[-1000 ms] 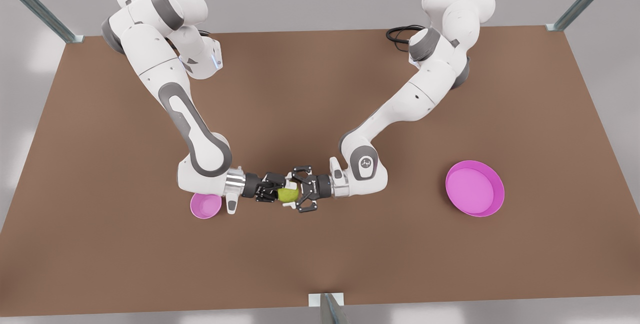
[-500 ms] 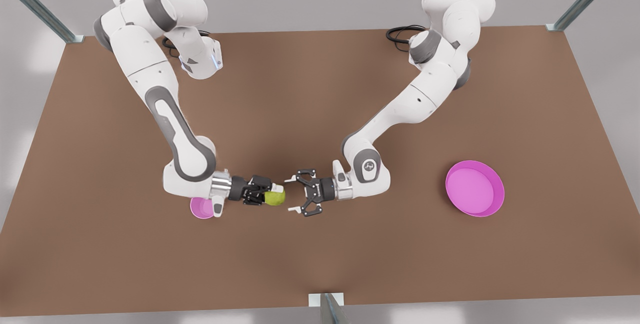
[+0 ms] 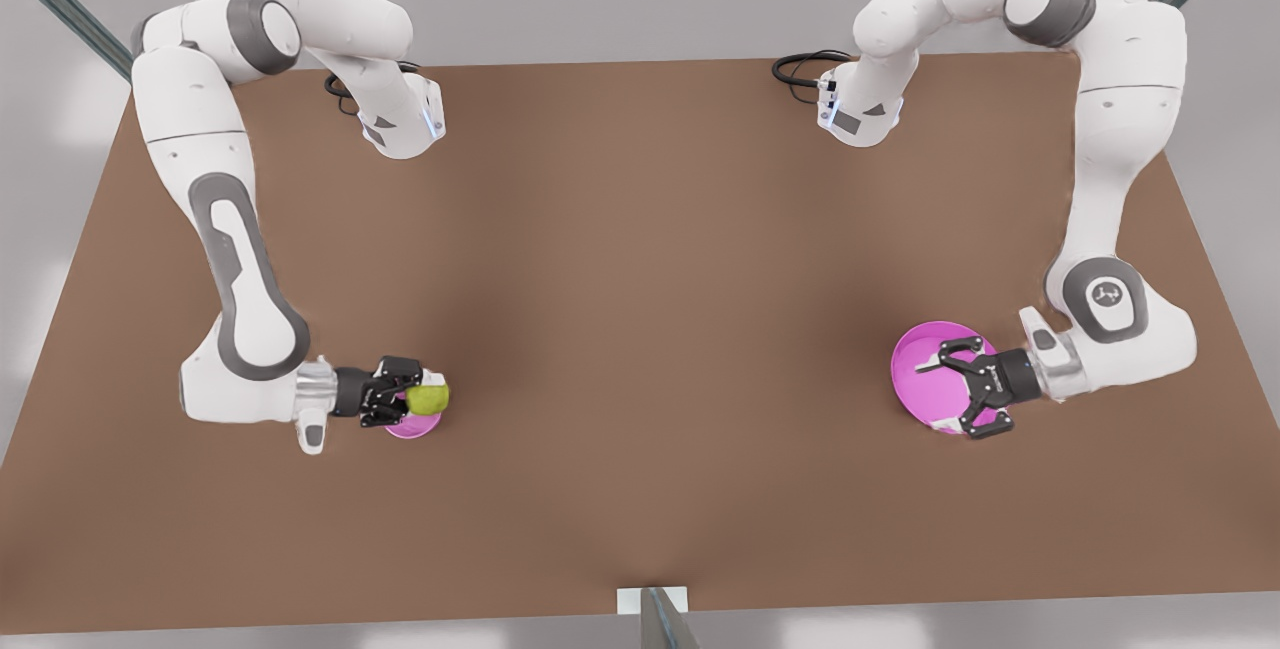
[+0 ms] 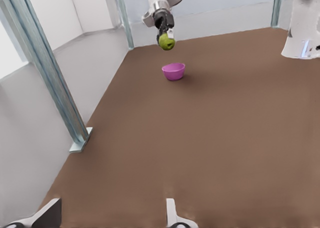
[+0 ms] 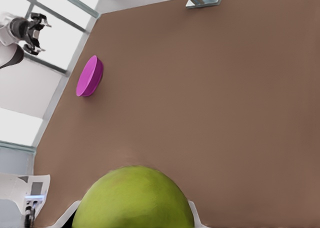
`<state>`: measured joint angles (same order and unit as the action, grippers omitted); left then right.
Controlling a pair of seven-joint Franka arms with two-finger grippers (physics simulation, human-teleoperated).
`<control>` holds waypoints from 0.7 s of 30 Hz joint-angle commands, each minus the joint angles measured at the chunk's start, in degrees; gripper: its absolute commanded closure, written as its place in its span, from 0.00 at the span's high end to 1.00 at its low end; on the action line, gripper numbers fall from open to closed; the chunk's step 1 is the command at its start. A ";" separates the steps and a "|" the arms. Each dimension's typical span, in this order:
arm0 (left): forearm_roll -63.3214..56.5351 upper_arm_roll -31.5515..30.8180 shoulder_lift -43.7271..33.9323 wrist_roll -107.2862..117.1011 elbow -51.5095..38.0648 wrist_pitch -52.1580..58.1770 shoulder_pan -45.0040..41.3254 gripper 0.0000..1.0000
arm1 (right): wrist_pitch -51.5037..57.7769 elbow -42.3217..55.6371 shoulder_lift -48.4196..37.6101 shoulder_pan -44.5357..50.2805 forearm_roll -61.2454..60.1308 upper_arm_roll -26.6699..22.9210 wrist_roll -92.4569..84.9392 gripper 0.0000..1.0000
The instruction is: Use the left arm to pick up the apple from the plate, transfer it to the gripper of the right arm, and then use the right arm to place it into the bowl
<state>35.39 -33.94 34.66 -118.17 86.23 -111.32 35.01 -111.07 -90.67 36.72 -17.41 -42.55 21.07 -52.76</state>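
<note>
The yellow-green apple (image 3: 430, 397) is held sideways in my right gripper (image 3: 424, 397), at the front view's left. It hangs just above the small pink bowl (image 3: 410, 425) without touching it. The left wrist view looks across the table at that apple (image 4: 166, 41), the right gripper (image 4: 166, 34) and the bowl (image 4: 173, 71) below them. The apple (image 5: 132, 200) looms large in the right wrist view. My left gripper (image 3: 932, 396) hovers open and empty over the wide pink plate (image 3: 920, 361) at the front view's right.
The brown table (image 3: 640, 309) lies bare between the two dishes. Metal frame posts (image 4: 42, 73) stand at the table's corners, and another post (image 3: 655, 614) at the middle of the near edge. A black cable (image 3: 800, 69) coils by one arm's base.
The left gripper let go of the apple and swung to the front view's right, over the plate. The right gripper carried the apple to the front view's left, above the bowl.
</note>
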 commanded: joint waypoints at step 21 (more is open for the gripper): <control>-35.92 35.96 -29.91 120.98 -2.82 24.31 -37.47 1.00 | -4.33 3.31 6.34 -1.75 19.87 -0.24 -6.39 0.79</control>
<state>-0.74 2.01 4.77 -38.08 83.44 -86.53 -2.13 -114.46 -87.37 43.11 -19.16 -24.53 20.83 -55.55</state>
